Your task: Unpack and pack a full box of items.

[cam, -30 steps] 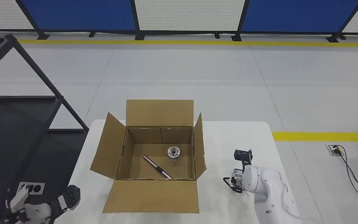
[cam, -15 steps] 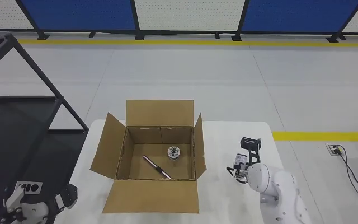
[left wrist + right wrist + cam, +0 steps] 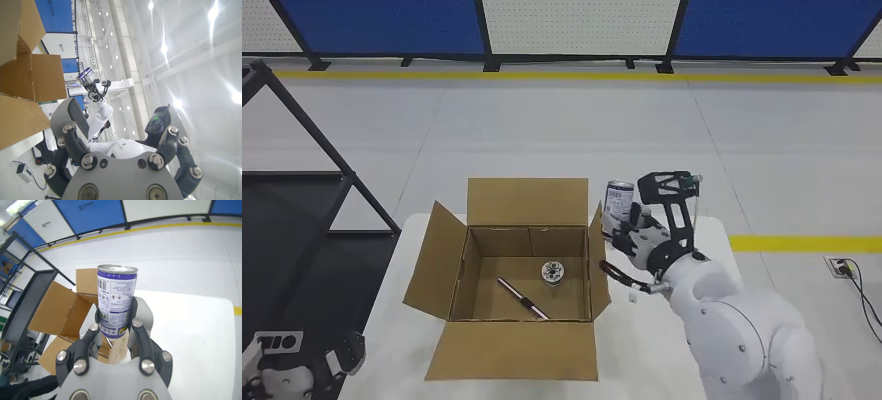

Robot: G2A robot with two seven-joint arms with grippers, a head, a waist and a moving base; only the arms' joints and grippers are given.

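Centre right of the top view, the right end effector (image 3: 115, 311) clamps a purple metal can (image 3: 619, 196) by its lower body, above the open cardboard box's (image 3: 527, 190) right flap. The can looks rigid, smooth, likely slippery; a mid-body grip suits it. The left end effector (image 3: 119, 108) stands apart, empty.

You are getting a way into the box (image 3: 512, 350) from above, its top standing open. Its right flap (image 3: 598, 262) is rising just beside the can (image 3: 619, 197), barring sideways entry. A rod (image 3: 522, 298) and a round part (image 3: 553, 271) are lying mid-floor.
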